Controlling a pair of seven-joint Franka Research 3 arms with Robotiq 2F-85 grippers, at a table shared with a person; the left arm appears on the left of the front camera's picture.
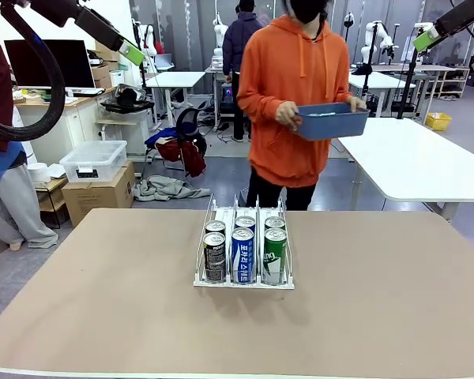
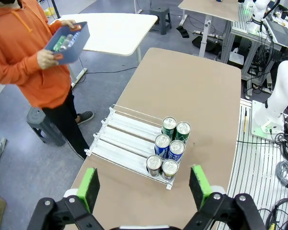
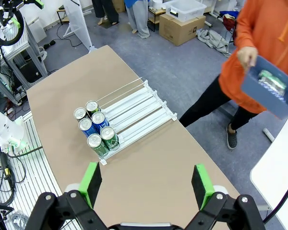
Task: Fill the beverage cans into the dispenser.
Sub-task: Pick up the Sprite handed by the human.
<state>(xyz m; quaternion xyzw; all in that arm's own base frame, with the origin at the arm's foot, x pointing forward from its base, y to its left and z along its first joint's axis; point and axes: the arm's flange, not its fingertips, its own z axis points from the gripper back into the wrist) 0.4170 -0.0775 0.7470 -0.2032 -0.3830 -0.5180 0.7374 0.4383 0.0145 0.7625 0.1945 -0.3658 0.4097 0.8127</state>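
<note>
Beverage cans [image 1: 243, 246] stand well below my claws. The left claw [image 2: 145, 186] and right claw [image 3: 146, 184] both gape wide and empty, arms high above the bench [image 1: 379, 300]. Six stand two per lane at the dispenser's [image 2: 122, 136] near end. The wrist views look into the person's blue tub [image 2: 72, 50] — loose cans [image 3: 271, 81] lie inside, walled off from the front.

Brown bench [image 1: 379, 316] up front, grey floor [image 1: 213, 170] beyond. White table [image 1: 426, 158] far right, yellow crate [image 1: 438, 121] past it. Left side: desk with dark monitor [image 1: 47, 63], clear lidded bin [image 1: 93, 160] on a cardboard box [image 1: 99, 196]. Grey cloth heap [image 1: 166, 188] on the floor near an office chair [image 1: 186, 130]. Even indoor light.
</note>
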